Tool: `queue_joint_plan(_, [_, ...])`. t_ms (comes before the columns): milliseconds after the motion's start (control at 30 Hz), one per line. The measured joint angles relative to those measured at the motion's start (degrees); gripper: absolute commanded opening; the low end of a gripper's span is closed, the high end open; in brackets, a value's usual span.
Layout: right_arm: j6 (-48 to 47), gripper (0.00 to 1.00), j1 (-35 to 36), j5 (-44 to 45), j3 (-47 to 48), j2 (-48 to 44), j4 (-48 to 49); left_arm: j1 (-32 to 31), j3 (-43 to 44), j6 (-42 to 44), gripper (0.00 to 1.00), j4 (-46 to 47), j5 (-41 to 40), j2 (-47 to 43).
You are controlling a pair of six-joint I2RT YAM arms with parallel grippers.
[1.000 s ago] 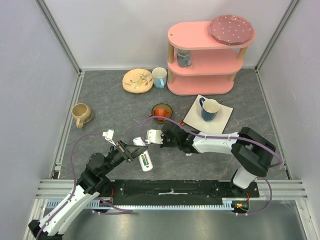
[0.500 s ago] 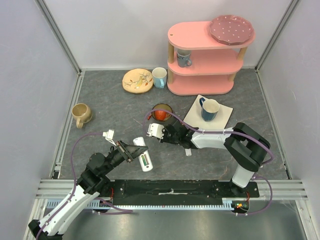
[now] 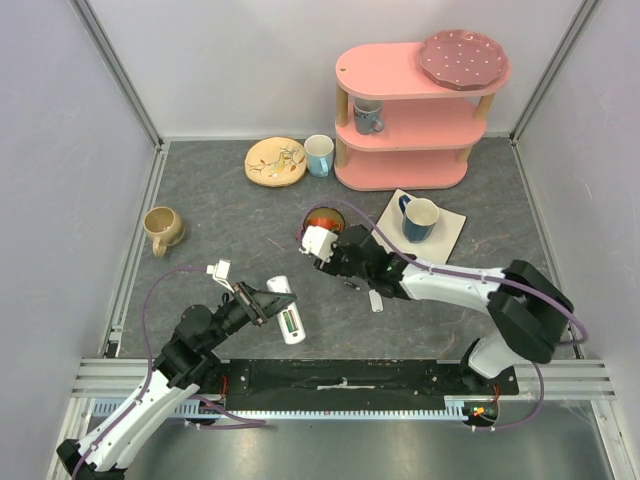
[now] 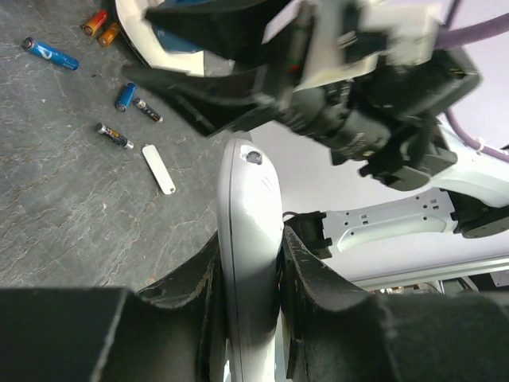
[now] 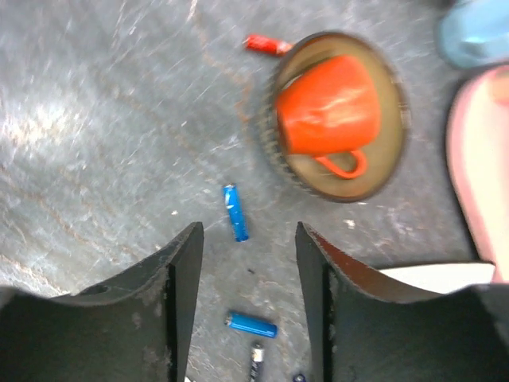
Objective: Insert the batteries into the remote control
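My left gripper (image 4: 251,247) is shut on the white remote control (image 4: 246,183), its fingers pressed on the two long sides. From above, the remote control (image 3: 290,322) lies slanted near the front edge, its dark slot showing something green. Loose batteries lie on the grey mat: blue, red, orange and dark ones (image 5: 256,362). My right gripper (image 5: 248,239) hangs open over the blue ones with nothing between its fingers. A small white cover strip (image 3: 375,301) lies beside the batteries.
An orange cup on a brown saucer (image 5: 330,111) stands just beyond the right gripper. A blue mug on a white napkin (image 3: 418,218), a pink shelf (image 3: 410,110), a patterned plate (image 3: 275,161), a white cup (image 3: 319,155) and a tan mug (image 3: 162,228) stand farther off.
The right gripper has opened and drawn back from the remote control toward the orange cup. The left gripper and the remote control have stayed put.
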Motion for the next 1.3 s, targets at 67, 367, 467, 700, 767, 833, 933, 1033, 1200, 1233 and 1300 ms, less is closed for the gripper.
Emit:
queue_joint_plan(67, [2.9,0.68,0.0,2.2,0.0,-3.4,0.0,0.0,0.0,0.0,0.02,-0.5,0.0,0.0])
queue_joint_plan(367, [32.6,0.67,-0.5,8.9,2.3,-10.8,-2.4,0.0,0.0,0.0,0.02,-0.9,-0.4,0.0])
queue_joint_plan(467, [41.0,0.94,0.0,8.1,0.7,-12.2,-1.4,0.0,0.0,0.0,0.02,-0.9,-0.4,0.0])
queue_joint_plan(700, [60.2,0.86,3.8,19.6,0.5,-10.4,-9.3,0.0,0.0,0.0,0.02,-0.9,-0.4,0.0])
queue_joint_plan(767, [64.4,0.79,5.0,23.3,1.5,-7.8,-12.2,0.0,0.0,0.0,0.02,-0.9,-0.4,0.0])
queue_joint_plan(833, [67.6,0.71,5.6,25.7,2.4,-5.0,-14.2,0.0,0.0,0.0,0.02,-0.9,-0.4,0.0])
queue_joint_plan(933, [72.2,0.7,6.1,28.5,3.3,-1.4,-16.5,0.0,0.0,0.0,0.02,-1.0,-0.4,0.0])
queue_joint_plan(1033, [75.4,0.72,6.1,30.5,4.6,1.6,-18.5,0.0,0.0,0.0,0.02,-1.0,-0.4,0.0])
queue_joint_plan(1200, [77.5,0.78,6.1,32.3,8.6,6.2,-19.7,0.0,0.0,0.0,0.02,-1.0,-0.4,0.0])
queue_joint_plan(1233, [77.5,0.78,6.1,32.6,9.4,7.1,-19.8,0.0,0.0,0.0,0.02,-1.0,-0.4,0.0])
queue_joint_plan(1300, [77.5,0.79,6.1,32.9,11.0,8.7,-20.1,0.0,0.0,0.0,0.02,-1.3,-0.4,0.0])
